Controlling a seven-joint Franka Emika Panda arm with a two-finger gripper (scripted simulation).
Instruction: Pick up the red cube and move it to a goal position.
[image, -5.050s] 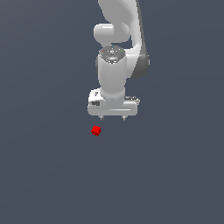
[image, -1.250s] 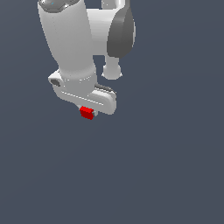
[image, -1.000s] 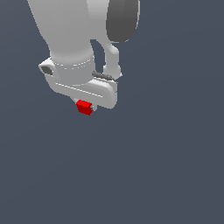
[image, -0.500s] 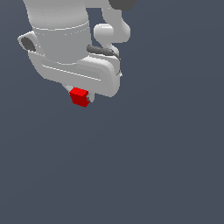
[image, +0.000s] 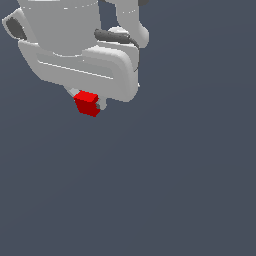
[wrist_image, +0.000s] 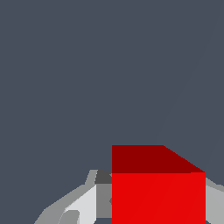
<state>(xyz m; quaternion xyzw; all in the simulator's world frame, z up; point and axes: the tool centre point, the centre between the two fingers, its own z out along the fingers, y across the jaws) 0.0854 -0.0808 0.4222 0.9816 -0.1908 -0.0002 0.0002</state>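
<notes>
The red cube (image: 87, 103) hangs under the large white hand of my arm, at the upper left of the exterior view, well above the plain dark floor. My gripper (image: 88, 104) is shut on the red cube, with short grey fingers (image: 101, 104) showing on either side of it. In the wrist view the red cube (wrist_image: 158, 192) fills the space between the pale fingers (wrist_image: 83, 201), with its darker face turned away from the camera. Most of the fingers are hidden behind the hand and the cube.
Only the flat dark grey-blue floor (image: 175, 190) shows around and below the arm. The white arm body (image: 65, 30) fills the upper left of the exterior view.
The arm has carried the red cube closer to the exterior camera and a little toward that view's left, so hand and cube look larger. The grip on the cube is unchanged.
</notes>
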